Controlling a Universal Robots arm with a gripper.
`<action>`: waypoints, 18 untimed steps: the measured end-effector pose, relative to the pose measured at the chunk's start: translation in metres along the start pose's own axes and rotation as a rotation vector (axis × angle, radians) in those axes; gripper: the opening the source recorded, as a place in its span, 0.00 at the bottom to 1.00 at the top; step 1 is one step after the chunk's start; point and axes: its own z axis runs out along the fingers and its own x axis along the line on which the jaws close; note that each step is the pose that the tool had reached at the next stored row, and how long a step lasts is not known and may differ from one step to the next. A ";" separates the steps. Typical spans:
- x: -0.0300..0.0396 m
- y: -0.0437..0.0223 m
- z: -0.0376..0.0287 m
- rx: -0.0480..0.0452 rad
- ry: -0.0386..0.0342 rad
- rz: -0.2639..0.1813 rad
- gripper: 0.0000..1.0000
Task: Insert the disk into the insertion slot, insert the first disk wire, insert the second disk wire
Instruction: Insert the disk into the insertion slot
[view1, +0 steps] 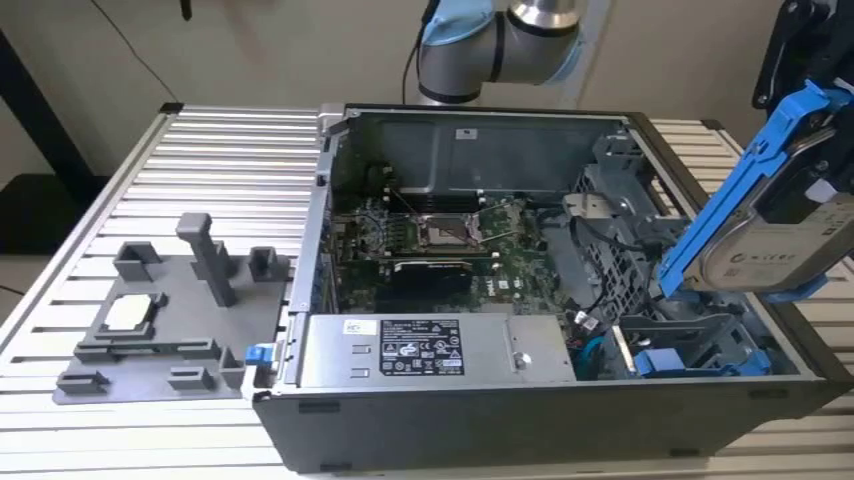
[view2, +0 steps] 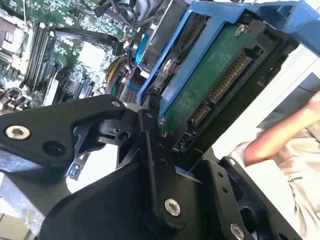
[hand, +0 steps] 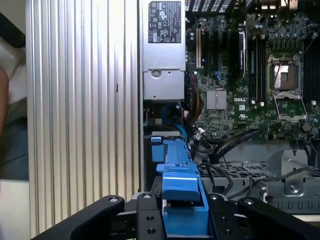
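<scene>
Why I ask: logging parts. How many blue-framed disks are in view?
1: the disk, tilted, held in the gripper above the drive cage at the exterior view's right. Blue parts lower in that cage may belong to another; I cannot tell.

Exterior view looks down from high at the whole case (view1: 534, 420). Both wrist views sit close behind gripper (hand: 182, 214), sharing disk (hand: 180, 182) and motherboard (hand: 250, 105).
</scene>
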 end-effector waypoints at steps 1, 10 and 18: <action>0.0000 0.0000 0.0004 0.0010 0.0002 0.000 0.33; 0.0000 -0.0003 0.0058 0.0025 0.0002 0.000 0.33; 0.0000 -0.0004 0.0099 0.0025 0.0003 0.000 0.33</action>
